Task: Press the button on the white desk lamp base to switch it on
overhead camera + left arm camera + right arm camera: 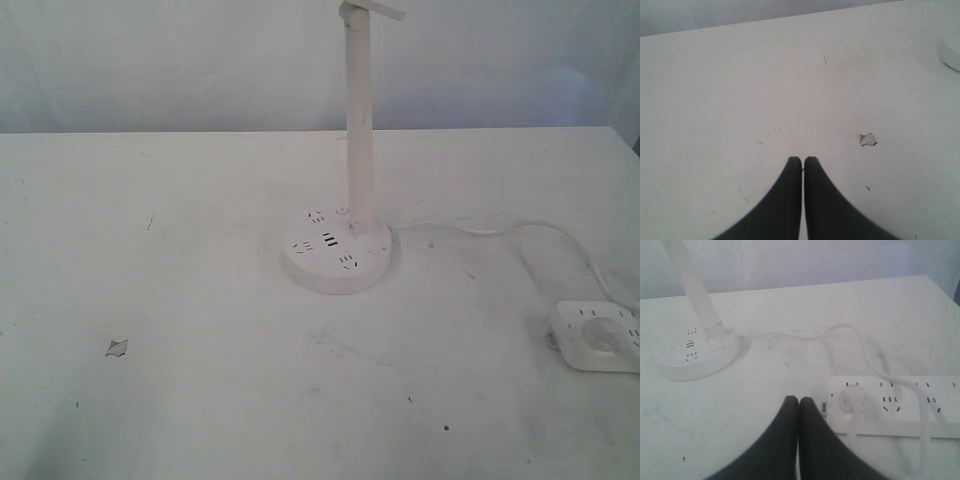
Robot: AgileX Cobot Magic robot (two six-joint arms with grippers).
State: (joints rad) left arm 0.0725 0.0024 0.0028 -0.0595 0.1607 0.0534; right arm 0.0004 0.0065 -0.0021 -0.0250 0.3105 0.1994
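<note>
The lamp base (322, 262) sits mid-tabletop (200, 380), well apart from both pincers. The right pincer (799, 402), closed and empty like the left pincer (803, 161), looks nearer. We should lower its tips squarely, clear of the sockets (316, 217); the button is small but visible.

No text, brand or number is legible anywhere. The white desk lamp base (335, 258) bears only blurred marks beside its sockets, as does the power strip (600, 338) at four o'clock from it.

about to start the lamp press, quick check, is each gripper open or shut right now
Left gripper: closed, holding nothing.
Right gripper: closed, holding nothing.
</note>
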